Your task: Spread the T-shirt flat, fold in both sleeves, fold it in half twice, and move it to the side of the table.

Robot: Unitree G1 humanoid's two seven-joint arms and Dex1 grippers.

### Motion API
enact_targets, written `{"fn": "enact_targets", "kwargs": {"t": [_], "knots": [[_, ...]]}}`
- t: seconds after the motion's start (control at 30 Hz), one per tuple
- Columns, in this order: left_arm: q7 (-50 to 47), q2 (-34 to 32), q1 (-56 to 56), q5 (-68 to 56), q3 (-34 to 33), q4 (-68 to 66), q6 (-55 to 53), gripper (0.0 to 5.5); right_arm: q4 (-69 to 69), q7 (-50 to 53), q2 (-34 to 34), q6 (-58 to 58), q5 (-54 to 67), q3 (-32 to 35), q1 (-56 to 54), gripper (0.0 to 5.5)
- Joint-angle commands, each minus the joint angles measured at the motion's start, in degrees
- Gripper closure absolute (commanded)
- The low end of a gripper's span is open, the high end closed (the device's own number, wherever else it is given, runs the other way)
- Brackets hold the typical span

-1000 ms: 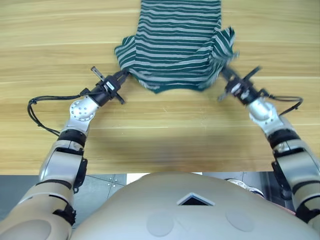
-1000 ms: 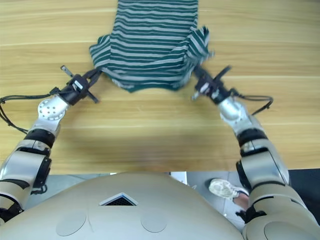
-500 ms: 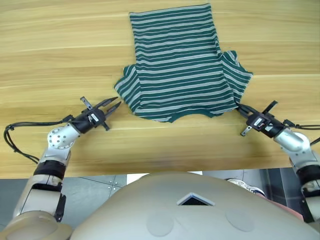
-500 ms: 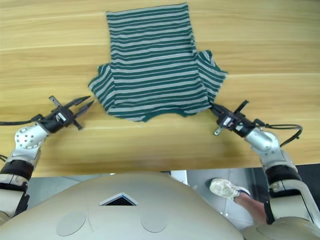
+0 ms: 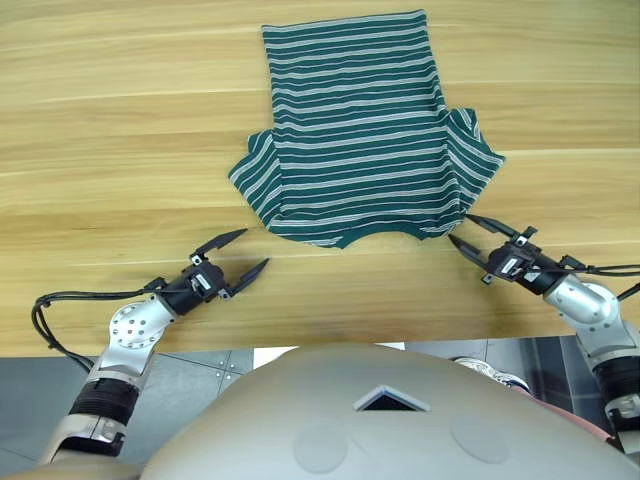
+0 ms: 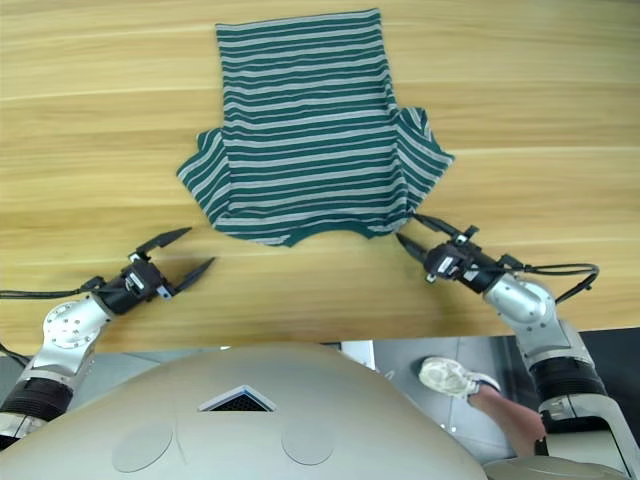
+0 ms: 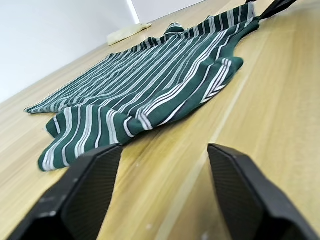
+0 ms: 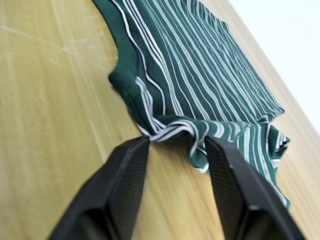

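Green-and-white striped T-shirt (image 5: 360,130) lies face-down or face-up, I cannot tell which, on the wooden table (image 5: 120,130), toward 12 o'clock from the robot. Its hem (image 5: 345,22) points to 12 o'clock and its neckline (image 5: 342,240) to 6 o'clock. The body is mostly flat. The sleeve at 8 o'clock (image 5: 250,172) is drawn in against the body, while the one at 3 o'clock (image 5: 478,150) spreads wider, with creases where it meets the shoulder.

At 5 o'clock of the shirt, the right gripper (image 5: 459,227) rests low over the table with its 2 fingers (image 8: 125,185) spread. The bunched shoulder corner of the cloth reaches just to the gap between them, and they are not pressed onto it.

At 7 o'clock of the shirt, the left gripper (image 5: 254,247) sits near the table's near edge, apart from the cloth, its 2 fingers (image 7: 90,185) also spread wide and holding nothing.

Beyond the shirt, in the left wrist view, a pale lumpy object (image 7: 127,34) lies on the table; I cannot tell what it is.
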State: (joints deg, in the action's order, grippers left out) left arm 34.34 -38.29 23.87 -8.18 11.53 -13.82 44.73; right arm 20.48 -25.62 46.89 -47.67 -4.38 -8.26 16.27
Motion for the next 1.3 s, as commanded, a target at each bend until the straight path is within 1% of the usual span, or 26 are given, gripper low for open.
{"fn": "enact_targets", "kwargs": {"t": [0.03,0.07,0.13,0.17,0.2,0.27,0.43,0.5,0.57,0.67,0.73,0.87,1.0,1.07,1.2,1.3], "knots": [[-4.45,3.83,-2.40,2.08,-3.23,1.32,-3.57,2.06,-0.17,-0.96,1.14,1.40,0.38,2.70,0.79,3.16],[-7.63,5.91,-4.94,3.88,-4.21,1.80,-5.70,2.06,-1.55,-1.80,0.86,1.00,2.31,2.98,0.97,3.16],[-11.84,10.39,-10.84,8.18,-3.63,3.48,-9.82,2.06,-5.31,-4.00,-0.14,0.33,6.71,2.50,0.85,3.16],[-12.41,13.06,-13.83,9.78,-1.71,3.74,-12.68,2.06,-6.99,-4.85,-0.69,0.10,8.57,2.21,0.68,3.16],[-13.34,14.27,-16.06,14.85,0.47,3.58,-13.32,2.06,-8.09,-5.65,-1.17,0.17,9.99,2.05,0.26,3.16],[-13.51,16.49,-19.19,21.05,4.63,3.17,-14.35,2.06,-9.39,-7.18,-1.74,0.58,12.74,2.53,-0.34,3.16],[-11.79,19.48,-21.50,27.30,12.04,2.05,-14.53,2.06,-9.26,-9.35,-2.56,1.12,15.06,3.94,-1.25,3.16],[-10.08,19.21,-21.97,30.08,15.41,-0.64,-14.03,2.06,-8.90,-9.76,-3.26,1.59,14.72,4.11,-2.35,3.16],[-7.81,17.01,-21.04,30.50,16.90,-2.25,-13.58,2.06,-8.22,-9.44,-3.98,2.17,13.62,4.76,-3.58,3.16],[-6.51,12.10,-17.96,29.94,16.16,-2.70,-12.95,2.06,-6.92,-8.77,-4.88,2.85,11.38,5.20,-5.58,3.16],[-6.62,8.94,-15.92,29.34,14.82,-2.91,-12.97,2.06,-4.33,-5.40,-6.13,3.80,7.84,6.67,-8.63,3.16],[-6.17,6.11,-11.46,25.93,13.52,-0.84,-12.45,2.06,-1.45,-0.86,-7.73,4.85,3.99,9.05,-12.97,3.16],[-6.99,6.32,-11.77,25.73,13.66,-1.77,-12.16,2.06,3.88,2.16,-8.58,3.99,-5.71,5.88,-14.29,3.16],[-7.16,6.81,-12.22,25.61,13.93,-1.87,-11.71,2.06,5.77,3.96,-9.64,3.85,-8.49,4.95,-14.98,3.16],[-7.18,8.16,-12.11,24.12,14.52,0.62,-9.75,2.06,6.35,6.41,-11.48,3.08,-10.33,4.22,-16.22,3.16],[-9.40,9.16,-12.13,22.14,11.90,5.21,-9.54,2.06,6.23,8.22,-11.96,2.82,-10.51,4.66,-17.25,3.16]]}}
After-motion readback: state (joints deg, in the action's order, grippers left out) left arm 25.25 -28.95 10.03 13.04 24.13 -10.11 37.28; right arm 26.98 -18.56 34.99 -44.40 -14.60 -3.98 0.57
